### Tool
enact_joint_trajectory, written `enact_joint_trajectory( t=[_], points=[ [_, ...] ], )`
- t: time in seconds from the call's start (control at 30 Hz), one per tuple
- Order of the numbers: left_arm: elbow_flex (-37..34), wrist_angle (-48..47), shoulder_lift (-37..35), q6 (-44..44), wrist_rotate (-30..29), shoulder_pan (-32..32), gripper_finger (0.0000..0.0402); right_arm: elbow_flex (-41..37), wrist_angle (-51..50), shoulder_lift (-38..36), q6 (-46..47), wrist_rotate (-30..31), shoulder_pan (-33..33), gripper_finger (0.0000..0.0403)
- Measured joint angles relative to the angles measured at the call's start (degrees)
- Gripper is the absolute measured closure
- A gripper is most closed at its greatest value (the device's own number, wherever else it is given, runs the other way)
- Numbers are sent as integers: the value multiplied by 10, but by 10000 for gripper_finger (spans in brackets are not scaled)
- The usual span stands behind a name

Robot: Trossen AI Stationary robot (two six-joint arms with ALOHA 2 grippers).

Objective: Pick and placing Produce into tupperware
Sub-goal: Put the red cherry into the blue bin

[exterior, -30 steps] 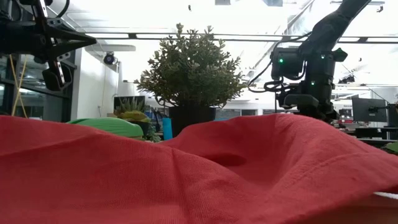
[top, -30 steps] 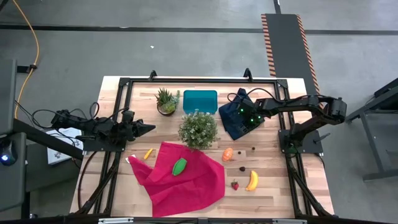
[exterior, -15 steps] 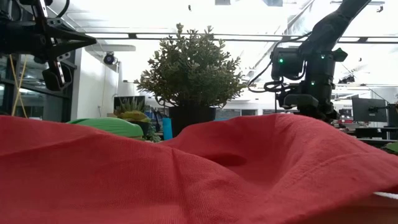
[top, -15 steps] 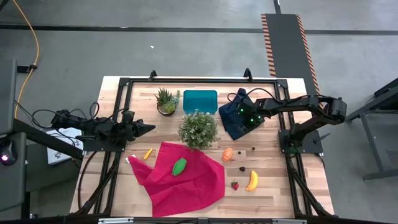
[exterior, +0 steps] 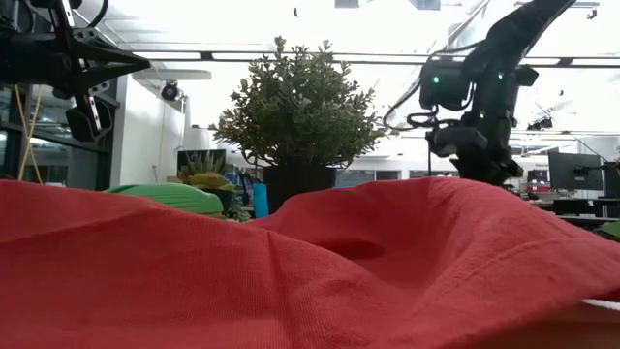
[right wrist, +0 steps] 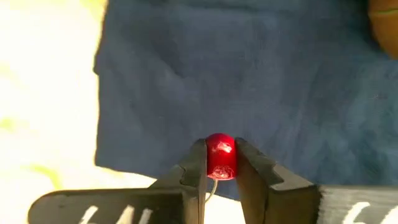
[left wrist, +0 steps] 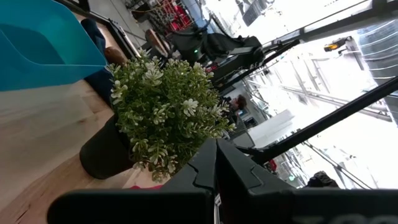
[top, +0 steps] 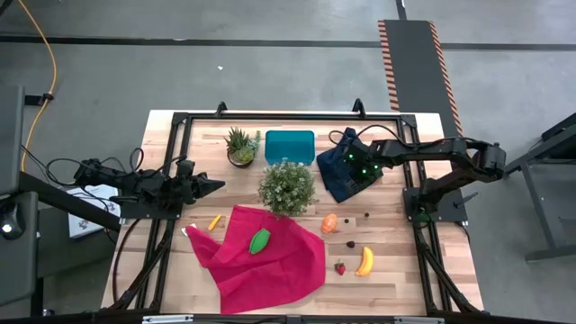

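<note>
My right gripper [right wrist: 220, 147] hovers over the navy cloth [right wrist: 186, 74] at the table's far right [top: 344, 168], shut on a small red round piece [right wrist: 220, 155]. My left gripper [top: 219, 186] waits shut above the table's left side, pointing at the bushy plant [top: 287, 187]. The teal tub [top: 290, 146] stands at the far edge, left of the navy cloth. A green piece [top: 260, 240] lies on the red cloth [top: 270, 265]. On the bare wood lie an orange piece [top: 330, 222], a banana [top: 364, 261], a strawberry [top: 340, 267], three dark bits [top: 350, 243] and a small yellow piece [top: 214, 221]. My right gripper pinches the red round piece [right wrist: 220, 163] between its two fingertips [right wrist: 198, 158], one on each side. The fingers come from above, pointing down at the navy cloth. The piece is lifted clear of the cloth.
A small succulent pot [top: 241, 146] stands left of the tub, and the bushy plant stands just in front of it. The red cloth covers the near middle and fills the low view [exterior: 310, 271]. An orange thing [right wrist: 384, 25] lies at the navy cloth's edge.
My right gripper has risen a little above the navy cloth, still shut on the red piece. The left arm has kept still.
</note>
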Motion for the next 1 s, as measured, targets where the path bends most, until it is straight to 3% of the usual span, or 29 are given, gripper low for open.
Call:
enact_joint_trajectory(
  t=[0.57,1.0],
  points=[
    [0,0,0,0,0,0,401,106,-58,-77,11,0,0,357],
    [0,0,0,0,0,0,401,235,-62,-92,7,-2,0,357]
  ],
)
